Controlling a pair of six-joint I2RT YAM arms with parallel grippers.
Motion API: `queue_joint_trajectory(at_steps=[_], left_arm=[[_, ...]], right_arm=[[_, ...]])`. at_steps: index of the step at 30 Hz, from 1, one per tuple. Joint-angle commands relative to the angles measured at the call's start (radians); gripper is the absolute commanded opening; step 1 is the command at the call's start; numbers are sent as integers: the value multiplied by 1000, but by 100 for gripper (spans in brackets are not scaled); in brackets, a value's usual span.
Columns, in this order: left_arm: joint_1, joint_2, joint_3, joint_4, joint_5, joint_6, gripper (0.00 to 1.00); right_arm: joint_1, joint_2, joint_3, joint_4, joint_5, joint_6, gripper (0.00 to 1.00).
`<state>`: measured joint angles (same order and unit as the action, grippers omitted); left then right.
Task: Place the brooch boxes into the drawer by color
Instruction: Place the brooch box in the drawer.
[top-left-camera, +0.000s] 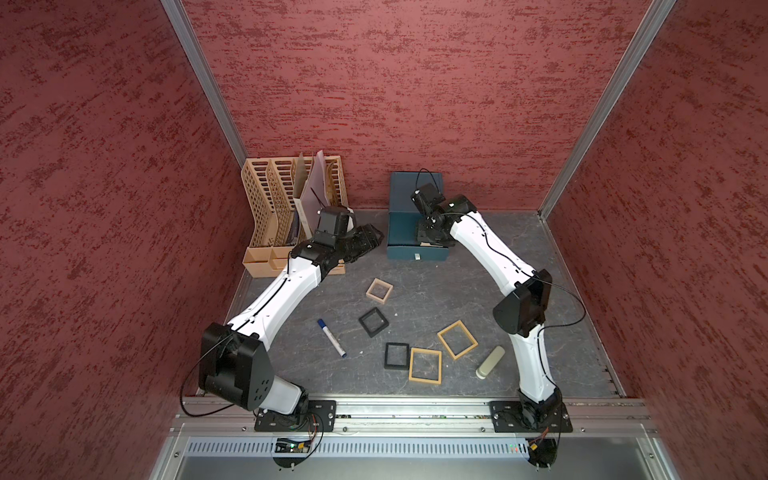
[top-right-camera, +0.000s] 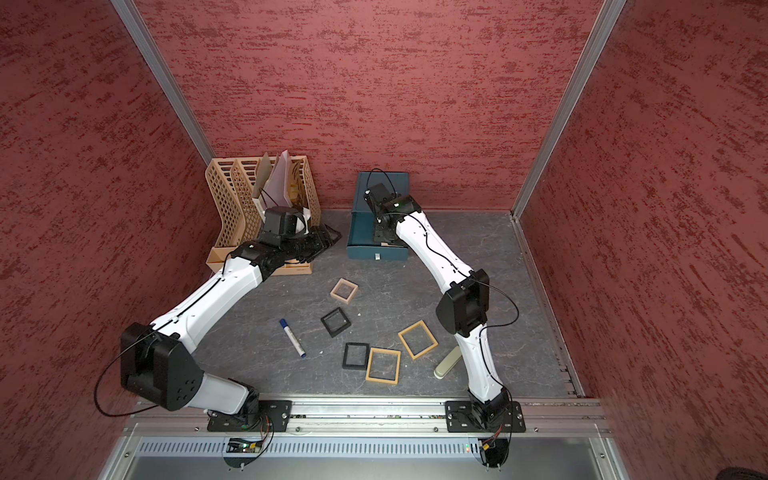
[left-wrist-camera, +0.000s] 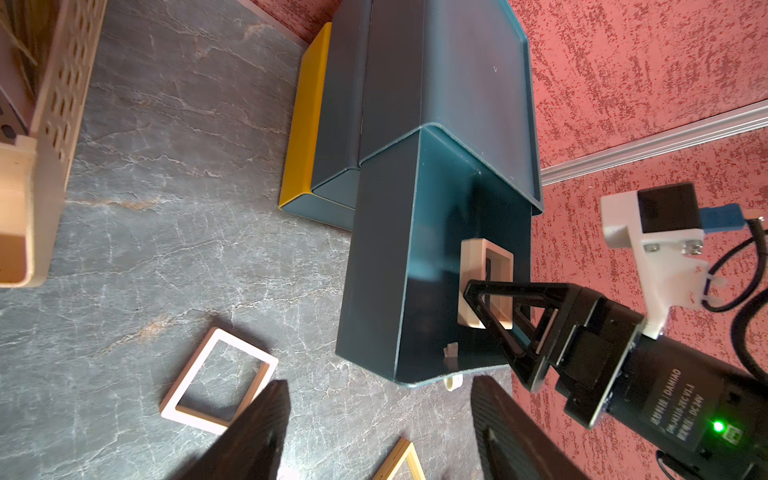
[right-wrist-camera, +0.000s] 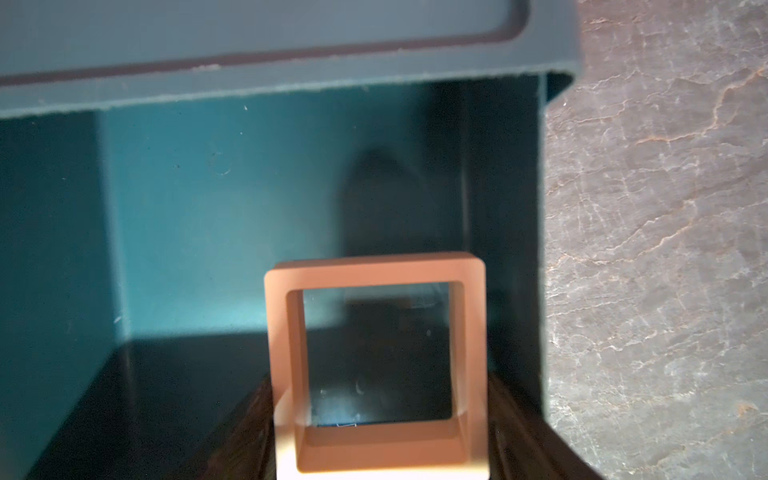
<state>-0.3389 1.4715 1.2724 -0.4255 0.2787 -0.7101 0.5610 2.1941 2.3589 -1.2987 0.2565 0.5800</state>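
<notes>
The dark teal drawer (top-left-camera: 405, 191) stands at the back with its top tray (left-wrist-camera: 382, 270) pulled out. My right gripper (right-wrist-camera: 380, 440) is shut on a pale beige brooch box (right-wrist-camera: 374, 268), held roughly flat inside that open tray (right-wrist-camera: 208, 228). In the left wrist view the same box (left-wrist-camera: 471, 266) shows just above the tray floor. My left gripper (left-wrist-camera: 380, 432) is open and empty, left of the drawer. On the table lie another beige box (top-left-camera: 379, 290), two black boxes (top-left-camera: 373, 322) (top-left-camera: 396, 356) and two tan-yellow ones (top-left-camera: 425, 365) (top-left-camera: 457, 339).
A tan slotted file rack (top-left-camera: 270, 216) with papers stands in the back left corner, close behind my left wrist. A blue-capped marker (top-left-camera: 331, 337) and a pale green cylinder (top-left-camera: 490, 362) lie among the boxes. Red walls close in three sides.
</notes>
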Motion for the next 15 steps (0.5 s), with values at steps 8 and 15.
queue_joint_trajectory(at_steps=[8,15], left_arm=[[-11,-4,-1,22,-12,-1,73],[-11,-4,8,18,-10,0,73]], right_arm=[[-4,41,59,-23,36,10,48],[-8,53,62,-31,44,9,51]])
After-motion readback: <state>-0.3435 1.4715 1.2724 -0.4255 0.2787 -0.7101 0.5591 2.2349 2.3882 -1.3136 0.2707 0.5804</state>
